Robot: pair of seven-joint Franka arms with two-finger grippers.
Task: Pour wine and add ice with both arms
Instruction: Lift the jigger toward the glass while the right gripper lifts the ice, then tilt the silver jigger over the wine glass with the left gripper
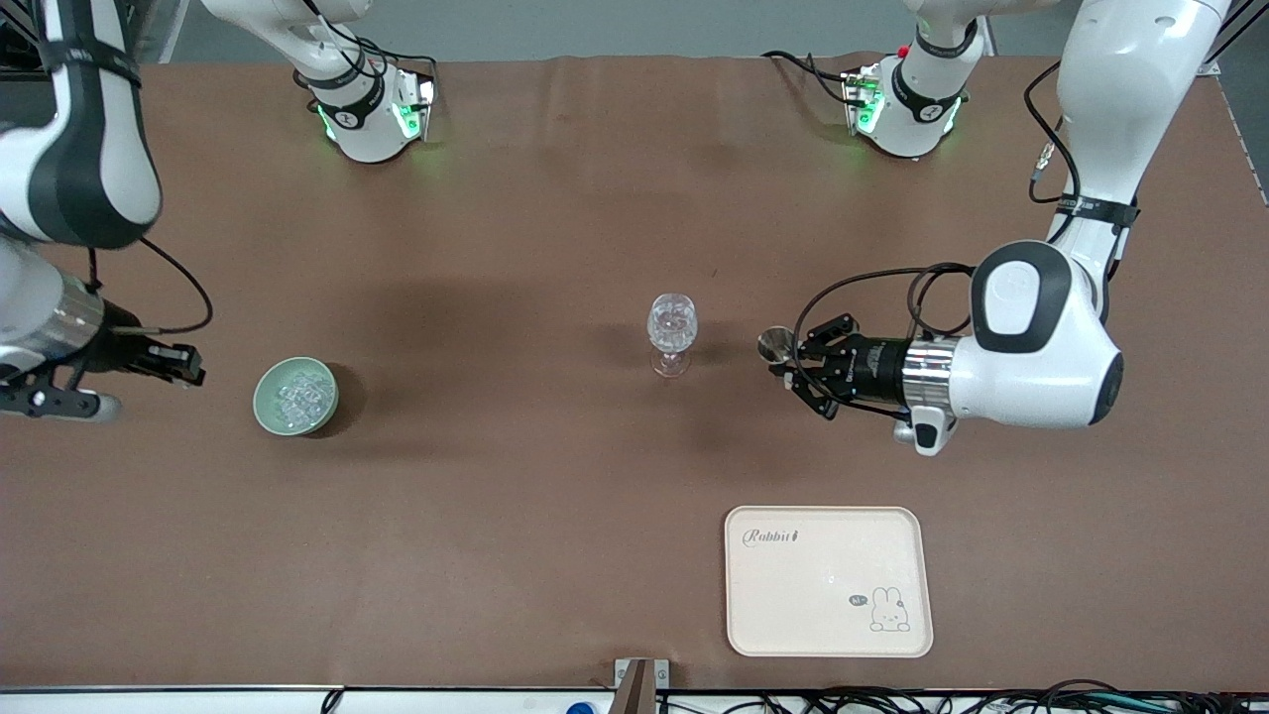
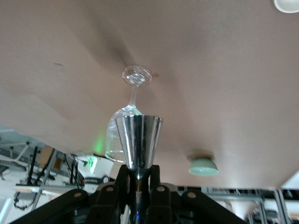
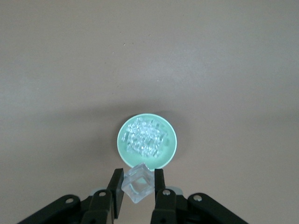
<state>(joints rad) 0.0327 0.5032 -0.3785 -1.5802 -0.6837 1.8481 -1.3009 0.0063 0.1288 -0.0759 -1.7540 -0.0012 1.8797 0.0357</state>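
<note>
A clear stemmed glass [image 1: 671,335] stands mid-table; it also shows in the left wrist view [image 2: 131,116]. My left gripper [image 1: 790,363] is shut on the stem of a small steel measuring cup [image 1: 774,344], held upright beside the glass. A pale green bowl [image 1: 266,412] holds several ice pieces [image 1: 299,394], toward the right arm's end. My right gripper [image 1: 188,363] is up in the air beside the bowl. In the right wrist view it is shut [image 3: 137,184] on one clear ice cube [image 3: 138,185], just off the bowl's rim [image 3: 122,148].
A cream tray [image 1: 828,580] with a rabbit drawing lies nearer the front camera than the left gripper. The two arm bases [image 1: 369,109] [image 1: 904,104] stand along the table's back edge. Brown tabletop [image 1: 496,297] lies between bowl and glass.
</note>
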